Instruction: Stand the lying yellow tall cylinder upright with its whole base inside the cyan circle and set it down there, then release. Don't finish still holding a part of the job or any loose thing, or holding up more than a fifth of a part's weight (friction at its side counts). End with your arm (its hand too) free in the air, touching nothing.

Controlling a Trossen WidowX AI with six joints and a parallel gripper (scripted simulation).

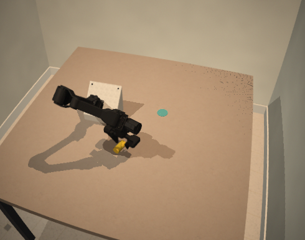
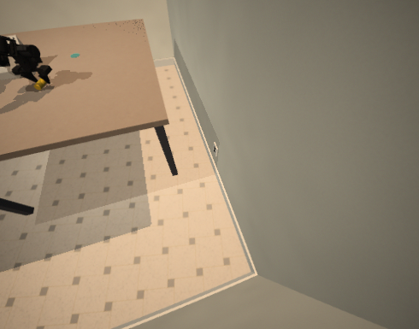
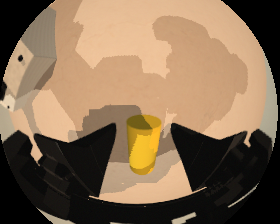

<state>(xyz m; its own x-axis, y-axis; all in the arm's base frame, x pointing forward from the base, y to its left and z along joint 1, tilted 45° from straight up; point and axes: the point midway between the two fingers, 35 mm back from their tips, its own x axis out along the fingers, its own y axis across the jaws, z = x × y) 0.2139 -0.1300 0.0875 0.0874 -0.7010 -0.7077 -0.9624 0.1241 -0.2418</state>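
Note:
The yellow tall cylinder (image 1: 119, 146) lies on its side on the brown table, left of the middle. It also shows in the exterior view (image 2: 40, 84) and in the wrist view (image 3: 144, 143). My gripper (image 1: 124, 143) is lowered over it, open, with one finger on each side of the cylinder (image 3: 144, 150). In the wrist view there are gaps between the fingers and the cylinder. The cyan circle (image 1: 162, 113) is a flat mark on the table, to the right of the gripper and farther back, also seen in the exterior view (image 2: 75, 55).
A white block, the arm's base mount (image 1: 105, 98), stands behind the arm at the back left. The table's right edge (image 1: 251, 158) drops to a tiled floor, with walls close around.

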